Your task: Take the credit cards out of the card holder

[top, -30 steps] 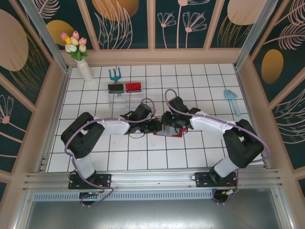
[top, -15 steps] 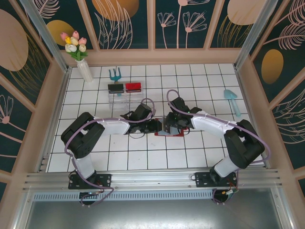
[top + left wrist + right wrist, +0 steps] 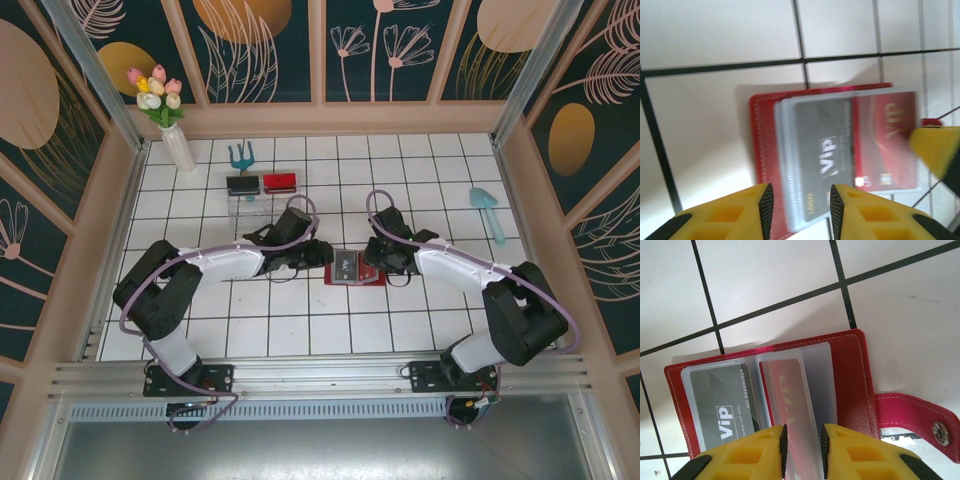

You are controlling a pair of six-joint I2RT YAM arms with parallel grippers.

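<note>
The red card holder (image 3: 352,270) lies open on the white tiles between both grippers. A grey VIP card (image 3: 820,150) sits in its left pocket, and a red card with gold lettering (image 3: 885,145) in a clear pocket on the right. My left gripper (image 3: 320,255) hovers at the holder's left edge (image 3: 762,145), open (image 3: 800,200), with the grey card's end below the gap. My right gripper (image 3: 375,258) is part open around the raised clear pocket leaf holding the red card (image 3: 787,390). The grey card (image 3: 722,395) lies flat beside it. The holder's red tab (image 3: 912,415) sticks out to the right.
A clear plastic stand (image 3: 262,205) carrying a black tray (image 3: 242,185) and a red tray (image 3: 281,183) is behind the left gripper. A vase of tulips (image 3: 178,145) and a teal rake (image 3: 240,156) stand at the back left. A blue shovel (image 3: 487,212) lies at the right. Walls enclose the floor.
Both grippers have drawn apart, the left one leftward and the right one rightward. The card holder between them, covered before, now lies uncovered and open.
</note>
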